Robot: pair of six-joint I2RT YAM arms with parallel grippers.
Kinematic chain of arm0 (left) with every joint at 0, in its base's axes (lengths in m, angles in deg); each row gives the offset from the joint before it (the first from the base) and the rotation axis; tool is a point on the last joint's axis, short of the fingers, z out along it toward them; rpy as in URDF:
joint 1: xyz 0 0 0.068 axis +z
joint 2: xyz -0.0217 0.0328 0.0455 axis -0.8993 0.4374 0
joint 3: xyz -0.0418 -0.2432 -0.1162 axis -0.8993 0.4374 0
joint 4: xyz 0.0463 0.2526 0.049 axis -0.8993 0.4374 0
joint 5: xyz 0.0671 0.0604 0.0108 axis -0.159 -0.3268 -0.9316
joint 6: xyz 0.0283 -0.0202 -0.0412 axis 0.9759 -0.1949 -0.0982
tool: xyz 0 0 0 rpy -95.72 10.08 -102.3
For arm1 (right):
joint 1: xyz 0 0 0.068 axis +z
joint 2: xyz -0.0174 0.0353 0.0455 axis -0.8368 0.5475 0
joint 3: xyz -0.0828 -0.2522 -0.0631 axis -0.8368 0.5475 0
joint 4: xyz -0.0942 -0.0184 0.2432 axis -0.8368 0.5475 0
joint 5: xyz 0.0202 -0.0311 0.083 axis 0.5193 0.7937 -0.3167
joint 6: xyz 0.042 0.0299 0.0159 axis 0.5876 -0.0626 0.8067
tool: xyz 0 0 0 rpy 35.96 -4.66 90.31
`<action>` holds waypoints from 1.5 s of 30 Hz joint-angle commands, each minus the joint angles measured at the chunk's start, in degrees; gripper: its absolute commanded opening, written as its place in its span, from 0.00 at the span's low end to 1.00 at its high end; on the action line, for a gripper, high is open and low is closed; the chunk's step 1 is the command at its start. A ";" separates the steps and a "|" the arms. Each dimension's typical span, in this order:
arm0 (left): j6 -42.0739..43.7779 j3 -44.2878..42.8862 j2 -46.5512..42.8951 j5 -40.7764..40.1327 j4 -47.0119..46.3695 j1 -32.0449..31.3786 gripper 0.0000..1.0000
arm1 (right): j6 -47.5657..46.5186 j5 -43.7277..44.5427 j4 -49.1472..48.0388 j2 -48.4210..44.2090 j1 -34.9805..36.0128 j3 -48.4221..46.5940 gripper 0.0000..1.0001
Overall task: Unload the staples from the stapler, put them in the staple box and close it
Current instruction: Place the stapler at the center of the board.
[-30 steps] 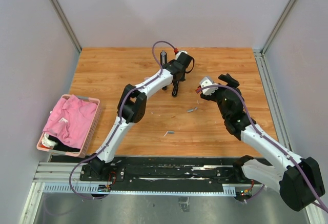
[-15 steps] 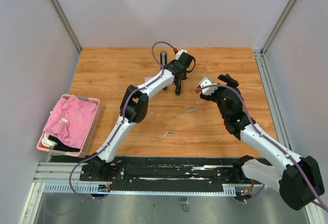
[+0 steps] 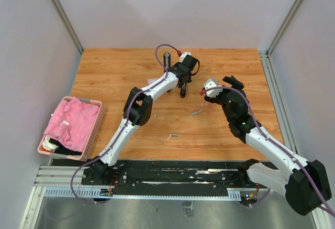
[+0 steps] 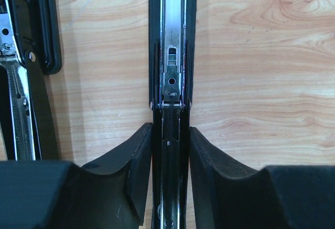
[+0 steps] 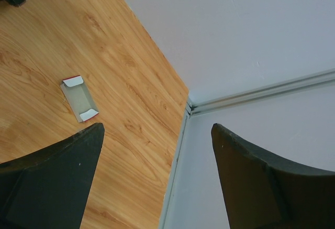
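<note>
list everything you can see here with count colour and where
table: 1, light wood, under everything
basket: 1, pink, at table's left edge
cloth: 1, pink, in basket
stapler: 1, black with silvery rail exposed, on table
black-and-silver piece: 1, beside stapler
staples: 2 strips, silvery, loose mid-table
box: 1, grey with red-and-white ends, on table
left gripper: black, opening around stapler
right gripper: black, open, empty
</note>
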 commanded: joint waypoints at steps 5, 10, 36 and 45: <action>-0.90 -2.47 0.82 0.88 -2.73 -0.37 0.46 | 1.34 0.00 -0.32 -1.06 -1.12 -0.43 0.85; -0.18 -3.33 -0.32 4.48 -2.97 -0.37 0.63 | 1.55 -0.13 -0.19 -1.02 -1.21 -0.54 0.85; 23.58 45.48 -57.55 3.36 -10.37 11.73 0.98 | 24.18 -16.63 20.97 9.21 -1.29 -19.60 0.85; 36.74 80.31 -89.69 6.64 -7.47 19.78 0.98 | 29.68 -14.73 24.77 23.24 2.88 -28.57 0.85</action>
